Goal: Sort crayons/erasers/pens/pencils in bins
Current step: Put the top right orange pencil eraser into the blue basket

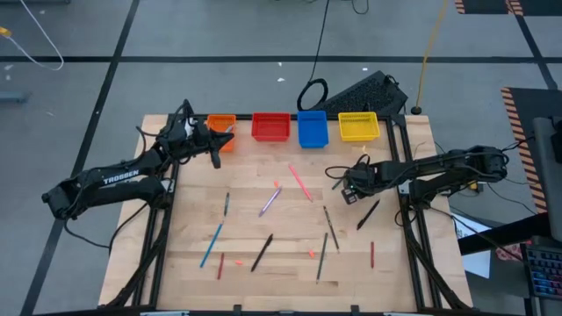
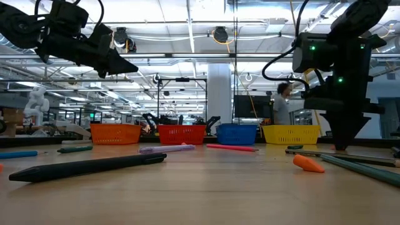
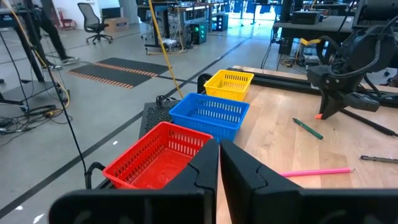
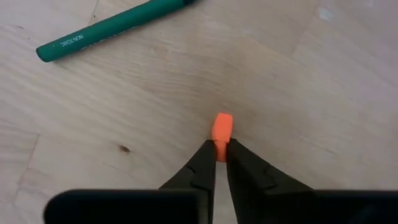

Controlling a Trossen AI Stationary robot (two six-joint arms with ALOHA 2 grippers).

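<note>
My right gripper point(image 4: 216, 152) has its jaws pinched on an eraser point(image 4: 221, 127) on bare tabletop point(image 1: 263, 219) right of centre, a green pencil point(image 4: 112, 28) nearby. My left gripper point(image 3: 219, 163), jaws clenched empty, hangs above the far-left bins point(image 1: 270, 126).

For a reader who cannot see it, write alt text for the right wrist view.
The right gripper has its jaws shut on a small orange eraser, its tip down against the pale wooden table. A dark green pencil lies apart from it on the wood.
</note>
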